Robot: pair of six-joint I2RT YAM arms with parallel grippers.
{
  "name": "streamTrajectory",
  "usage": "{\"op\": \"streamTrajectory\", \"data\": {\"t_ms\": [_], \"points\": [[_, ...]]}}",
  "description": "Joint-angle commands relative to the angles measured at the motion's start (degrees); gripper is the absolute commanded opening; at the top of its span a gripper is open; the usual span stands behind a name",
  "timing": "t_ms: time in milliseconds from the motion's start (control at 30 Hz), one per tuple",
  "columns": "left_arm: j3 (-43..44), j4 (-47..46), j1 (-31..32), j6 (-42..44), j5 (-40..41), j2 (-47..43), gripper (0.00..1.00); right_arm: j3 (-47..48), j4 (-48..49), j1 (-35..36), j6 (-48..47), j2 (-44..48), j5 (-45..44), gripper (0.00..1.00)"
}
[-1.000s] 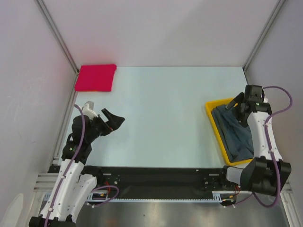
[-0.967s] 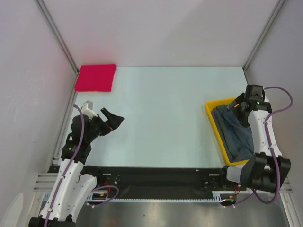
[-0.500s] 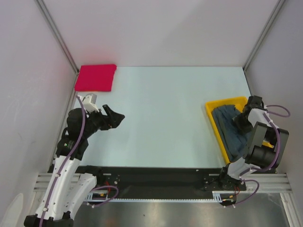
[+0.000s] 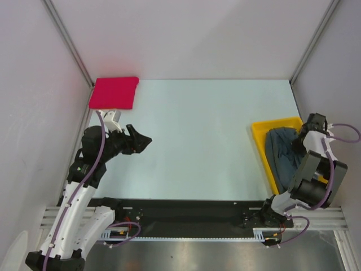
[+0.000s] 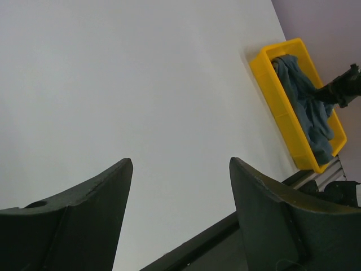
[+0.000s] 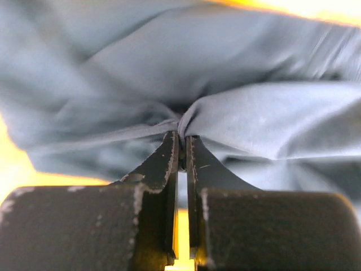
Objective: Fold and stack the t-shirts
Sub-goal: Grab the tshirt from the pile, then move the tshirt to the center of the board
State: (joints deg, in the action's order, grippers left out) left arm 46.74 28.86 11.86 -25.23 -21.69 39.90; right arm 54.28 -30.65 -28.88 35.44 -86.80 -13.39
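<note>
Cloth fills the right wrist view: the slate-grey t-shirt (image 6: 237,73) lies bunched in the yellow plastic tray (image 6: 14,169). The right gripper (image 6: 181,138) has its two dark fingers pressed almost together on a pinched ridge of that fabric. Folds radiate out from the pinch to both sides, and yellow shows at the lower left, at the bottom centre and along the top right.

From the overhead camera the tray sits at the right side of the pale table (image 4: 197,124), close to the right wall, with its long axis running from near to far. The grey shirt is heaped inside it, crumpled and unfolded. The right arm (image 4: 316,169) bends over the tray's right side with its wrist down at the cloth.

The bright pinkish-red t-shirt (image 4: 114,92) lies well apart from all this, in the far left corner of the table, folded into a flat, neat rectangle.

The left gripper (image 4: 142,141) hangs over the left part of the table, near the red shirt but not touching it, pointing toward the right. Its jaws stand wide apart and hold nothing. In the left wrist view bare table shows between the two black fingers (image 5: 84,209). The tray with the grey shirt is visible in the upper right of that view, with the right arm's dark end reaching into it.
</note>
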Motion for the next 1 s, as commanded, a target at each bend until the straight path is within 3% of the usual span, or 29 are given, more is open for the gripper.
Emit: {"op": "streamTrajectory", "data": {"t_ms": [0,67,133,233,367,600,667,700,800,833,900,967], "points": [[3.0,0.2,0.8,-1.6,-2.0,0.9,0.75,10.2,-8.9,8.2,0.6,9.3,-4.6,0.00],[3.4,0.6,1.0,-2.5,-1.9,1.2,0.76,14.4,-13.3,16.3,1.6,13.8,-7.9,0.00],[4.8,2.4,1.2,-3.6,-1.6,2.5,0.78,25.6,-17.3,23.3,1.7,16.1,-11.6,0.00],[5.7,3.7,1.3,-5.1,-2.4,3.0,0.84,32.4,-17.5,30.4,0.0,19.2,-14.7,0.00],[7.0,7.9,1.3,-8.2,-3.5,4.0,0.86,39.0,-12.1,44.1,-6.1,22.9,-17.5,0.00],[6.4,9.5,1.2,-11.8,-0.9,-1.2,0.82,46.7,-2.8,78.4,-16.1,21.7,-22.3,0.00],[6.8,10.6,1.2,-12.7,1.7,-3.6,0.84,44.4,-1.8,80.6,-15.6,20.2,-17.1,0.00],[7.1,11.0,1.2,-12.9,2.3,-3.9,0.84,42.6,-2.1,80.7,-14.4,19.1,-12.8,0.08],[8.2,14.5,1.2,-13.8,6.1,-3.9,0.94,31.6,-0.9,80.3,-5.8,18.3,0.8,0.53],[8.6,16.0,1.2,-14.4,8.1,-3.8,0.96,29.0,-0.5,78.9,-4.7,18.0,10.5,0.56],[9.2,20.0,1.2,-15.6,13.1,-3.4,0.95,22.5,-2.3,77.8,-3.9,17.5,15.5,0.67],[8.5,20.4,1.2,-16.3,14.5,-3.3,0.92,18.8,-6.8,72.9,-5.0,17.5,20.5,0.69]]}}
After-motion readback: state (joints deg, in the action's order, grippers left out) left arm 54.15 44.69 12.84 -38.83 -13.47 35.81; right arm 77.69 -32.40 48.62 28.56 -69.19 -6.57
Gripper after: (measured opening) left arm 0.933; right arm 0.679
